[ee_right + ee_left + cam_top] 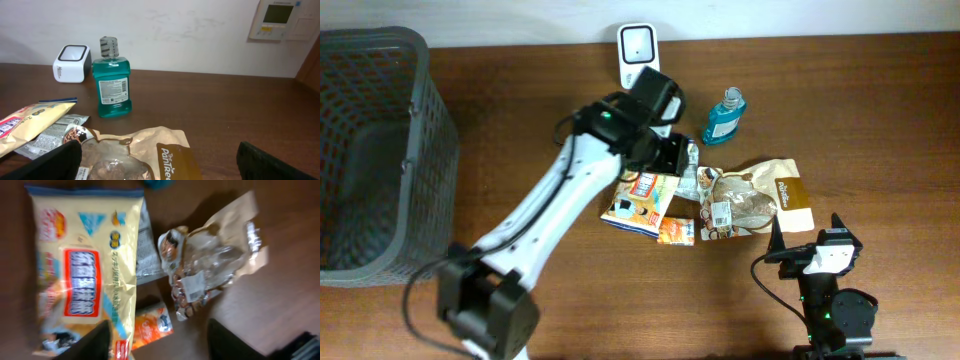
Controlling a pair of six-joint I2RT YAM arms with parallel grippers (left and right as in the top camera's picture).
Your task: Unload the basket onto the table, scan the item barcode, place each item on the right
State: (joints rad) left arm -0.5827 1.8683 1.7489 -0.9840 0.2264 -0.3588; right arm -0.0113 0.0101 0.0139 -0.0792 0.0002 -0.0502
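- Overhead view: at the far left a mesh basket (370,150) is seen on the worktop (880,120), well apart from the goods.
- The left claw (672,152) is held over the heap of packets at the worktop's middle. In the left wrist view its fingers (97,340) are seen apart, with nothing clamped between them.
- Beneath it lie a yellow packet (85,265) and, just beside its lower corner, a small orange packet (152,325). Which one is meant as the item cannot be told.
- The white scanner (638,48) stands at the back edge, near the heap, and a mouthwash bottle (724,116) stands upright to its right.
- A brown pouch (765,200) lies flat at the heap's right side, a white label facing up.
- The right claw (817,252) is parked near the front edge, its jaws spread wide and empty.
- The step in hand is judged to be the picking of an item, as none is held or presented at the scanner.
- For the next move, one packet would need to be singled out, gripped at an edge, lifted clear of its neighbours, and its barcode turned toward the scanner's window.
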